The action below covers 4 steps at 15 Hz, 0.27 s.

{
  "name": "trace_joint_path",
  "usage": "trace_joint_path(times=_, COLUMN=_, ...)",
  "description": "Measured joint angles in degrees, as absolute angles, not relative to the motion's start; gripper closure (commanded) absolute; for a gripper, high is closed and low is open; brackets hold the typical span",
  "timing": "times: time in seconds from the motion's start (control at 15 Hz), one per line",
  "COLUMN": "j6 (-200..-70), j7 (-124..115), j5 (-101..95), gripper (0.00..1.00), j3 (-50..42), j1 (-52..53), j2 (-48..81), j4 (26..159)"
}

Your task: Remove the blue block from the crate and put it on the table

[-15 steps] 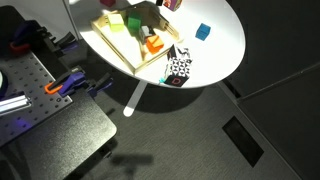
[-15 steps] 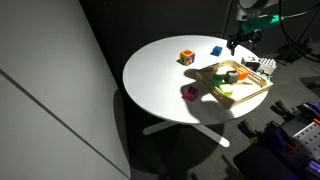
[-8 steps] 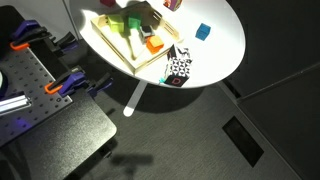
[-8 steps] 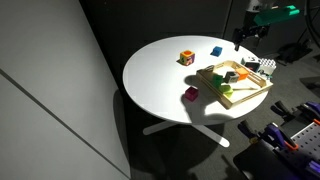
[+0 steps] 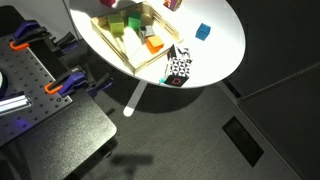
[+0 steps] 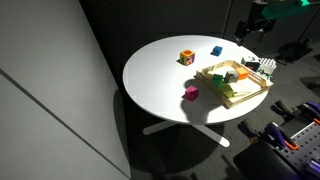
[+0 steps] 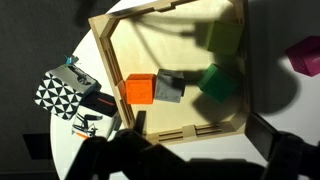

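The blue block (image 5: 203, 31) lies on the round white table (image 5: 225, 55), outside the crate (image 5: 108, 42); it also shows in an exterior view (image 6: 216, 50) beyond the crate (image 6: 246, 99). My gripper (image 6: 250, 24) hangs high above the table's far edge, apart from the block. In the wrist view the gripper (image 7: 200, 160) is open and empty, its dark fingers at the bottom, above the crate's rim (image 7: 103, 55). The blue block is out of the wrist view.
The crate holds an orange block (image 7: 139, 89), a grey block (image 7: 168, 88), a green block (image 7: 213, 82) and a pale green block (image 7: 222, 38). A black-and-white patterned cube (image 5: 178, 68) sits beside the crate. A multicoloured cube (image 6: 186, 58) and a magenta block (image 6: 190, 93) lie on the table. A dark bench with orange clamps (image 5: 40, 80) stands nearby.
My gripper has risen up and away from the crate, out of one exterior view. The blue block has stayed where it lies on the table.
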State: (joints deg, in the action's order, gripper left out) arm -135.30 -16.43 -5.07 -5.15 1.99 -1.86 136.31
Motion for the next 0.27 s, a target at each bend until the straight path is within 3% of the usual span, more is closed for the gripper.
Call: trace_joint_path(times=0.27, j6=-135.3, j7=-16.4, j5=-5.1, gripper=0.00, j3=-4.6, j1=1.6, j2=-1.6, j4=136.4)
